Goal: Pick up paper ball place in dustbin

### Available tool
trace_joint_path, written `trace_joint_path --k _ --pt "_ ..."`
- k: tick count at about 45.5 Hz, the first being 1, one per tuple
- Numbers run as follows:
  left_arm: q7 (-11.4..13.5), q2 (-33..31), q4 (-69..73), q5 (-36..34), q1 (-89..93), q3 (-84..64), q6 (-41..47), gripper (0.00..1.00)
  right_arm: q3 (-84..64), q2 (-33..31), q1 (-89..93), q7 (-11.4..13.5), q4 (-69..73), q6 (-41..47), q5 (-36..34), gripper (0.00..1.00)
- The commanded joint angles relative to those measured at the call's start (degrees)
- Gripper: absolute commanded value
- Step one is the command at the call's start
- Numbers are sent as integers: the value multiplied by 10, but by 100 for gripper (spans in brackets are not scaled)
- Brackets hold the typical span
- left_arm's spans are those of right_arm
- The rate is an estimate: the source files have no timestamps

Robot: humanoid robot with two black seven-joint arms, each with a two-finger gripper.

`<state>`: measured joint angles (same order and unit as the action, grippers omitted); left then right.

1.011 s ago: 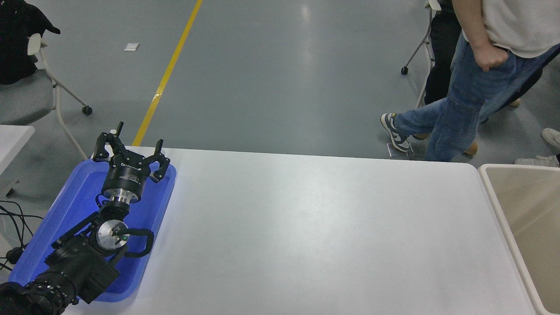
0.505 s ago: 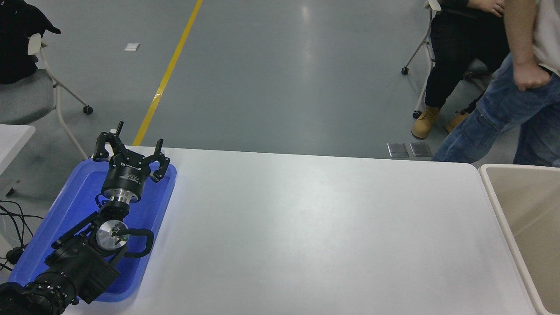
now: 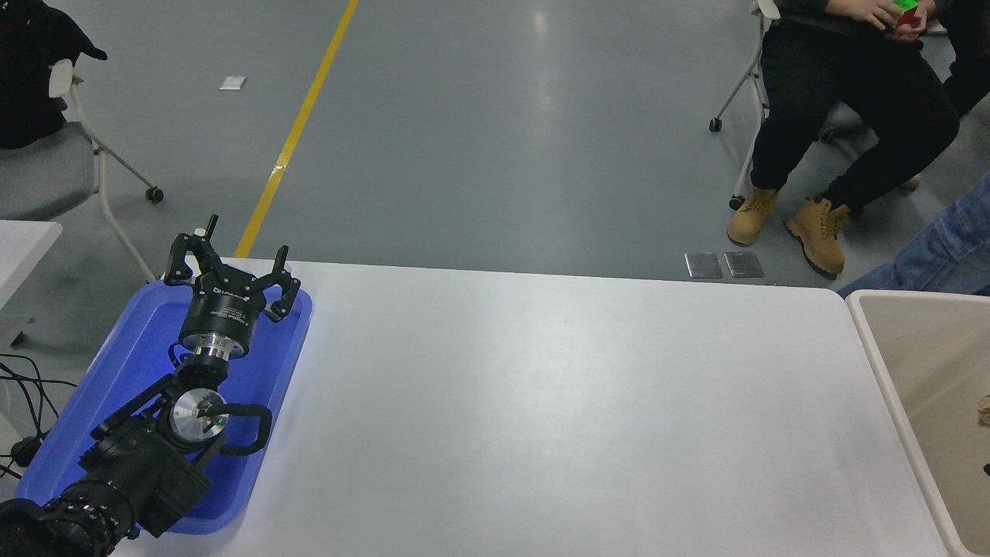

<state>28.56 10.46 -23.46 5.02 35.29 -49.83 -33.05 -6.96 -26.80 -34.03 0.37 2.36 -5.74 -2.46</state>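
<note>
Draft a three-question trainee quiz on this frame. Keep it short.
1. True or false: the left gripper hangs over the bare middle of the table.
2. Where is the dustbin?
A. At the picture's right edge, by the table's right end
B. At the table's far left corner
C. On the floor beyond the yellow line
3. Fill in: the left gripper's jaws stand ____ above the blue tray.

Key: 1 false, it is over the blue tray. 2 A. 3 open.
</note>
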Motion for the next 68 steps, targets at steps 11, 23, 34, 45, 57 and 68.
trace_joint_path --k 11,23,34,45,57,68 --pt "0 0 0 0 0 0 0 100 -2 -2 -5 0 4 4 8 100" --pt "0 0 0 0 0 0 0 100 22 -7 -69 -7 31 5 9 100" --pt "0 0 0 0 0 0 0 100 183 -15 -139 -16 78 6 11 100" --pt "0 0 0 0 0 0 0 100 303 -22 -167 -169 178 6 11 100" --pt "0 0 0 0 0 0 0 100 466 -21 -129 -262 302 7 49 100" --pt "0 0 0 1 0 0 0 100 605 -12 -56 -284 378 55 90 100"
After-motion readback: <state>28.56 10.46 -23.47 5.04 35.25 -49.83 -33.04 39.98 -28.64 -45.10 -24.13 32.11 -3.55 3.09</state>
